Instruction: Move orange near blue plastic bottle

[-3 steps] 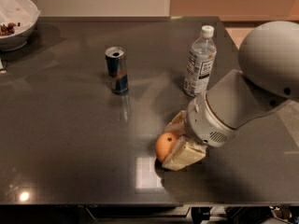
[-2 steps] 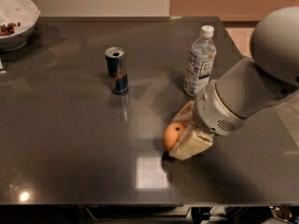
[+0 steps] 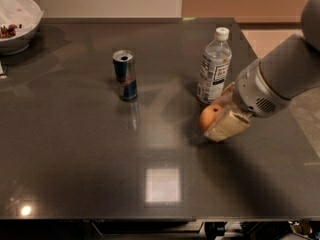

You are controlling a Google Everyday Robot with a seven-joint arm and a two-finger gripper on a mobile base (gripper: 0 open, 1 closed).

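The orange is round with a small dark dimple and sits between the cream fingers of my gripper, which is shut on it. It is right of the table's centre, just below the foot of the blue plastic bottle. The bottle is clear and bluish with a white cap and a printed label, and stands upright. My grey arm comes in from the right edge. The orange hangs just above the table.
A blue and silver can stands upright left of the bottle. A white bowl with dark bits sits at the far left corner. The dark table ends close behind and to the right of the bottle.
My gripper has carried the orange up and to the right, from the front middle of the table to just below the bottle. The bottle and can have not moved.
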